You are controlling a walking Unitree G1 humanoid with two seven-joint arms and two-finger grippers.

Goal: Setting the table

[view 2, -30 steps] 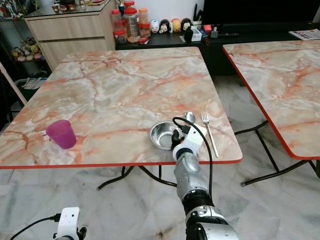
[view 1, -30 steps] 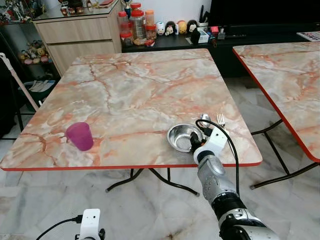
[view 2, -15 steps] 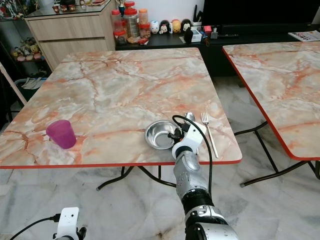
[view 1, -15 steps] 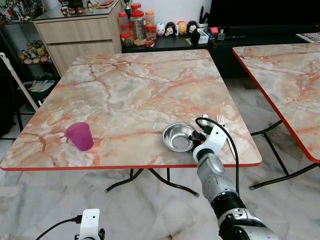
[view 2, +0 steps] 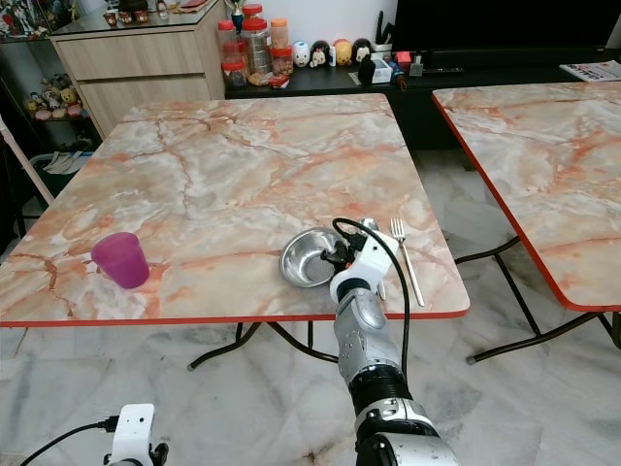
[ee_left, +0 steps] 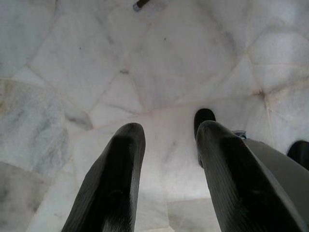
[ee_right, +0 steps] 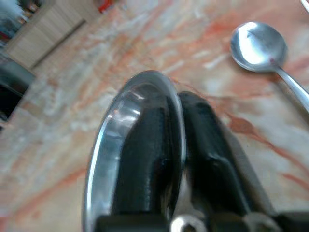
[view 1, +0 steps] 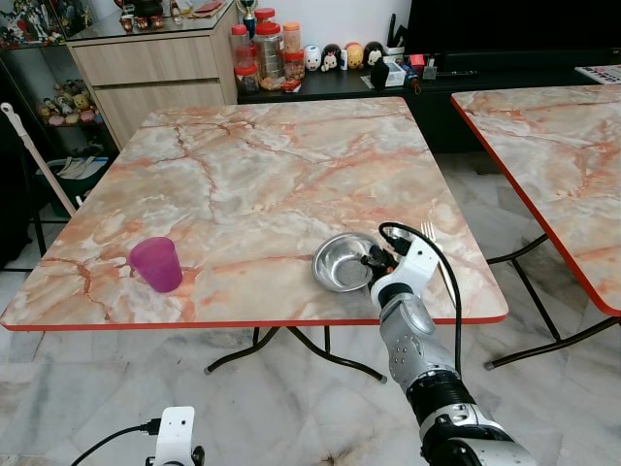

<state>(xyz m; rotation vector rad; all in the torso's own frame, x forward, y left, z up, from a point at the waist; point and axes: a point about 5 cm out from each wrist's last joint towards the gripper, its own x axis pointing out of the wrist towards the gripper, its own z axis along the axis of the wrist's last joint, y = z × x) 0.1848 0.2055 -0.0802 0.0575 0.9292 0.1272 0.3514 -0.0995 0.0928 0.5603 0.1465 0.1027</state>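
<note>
A steel bowl [view 1: 342,262] is held tilted just above the marble table [view 1: 262,184] near its front right edge. My right gripper [view 1: 374,262] is shut on the steel bowl's right rim, one finger [ee_right: 147,159] inside and the other outside the rim. A spoon [ee_right: 258,46] and a fork [view 2: 405,254] lie just right of the bowl. A purple cup [view 1: 156,264] stands upright near the front left edge. My left gripper [ee_left: 166,169] hangs open over the floor below the table.
A second marble table [view 1: 553,155] stands to the right, with a gap of tiled floor between. Behind the table are a wooden cabinet [view 1: 155,68] and a dark shelf with jars [view 1: 262,49] and figurines.
My right gripper has lifted the steel bowl off the table and a little to the left, away from the spoon and fork. The cup and left arm stay put.
</note>
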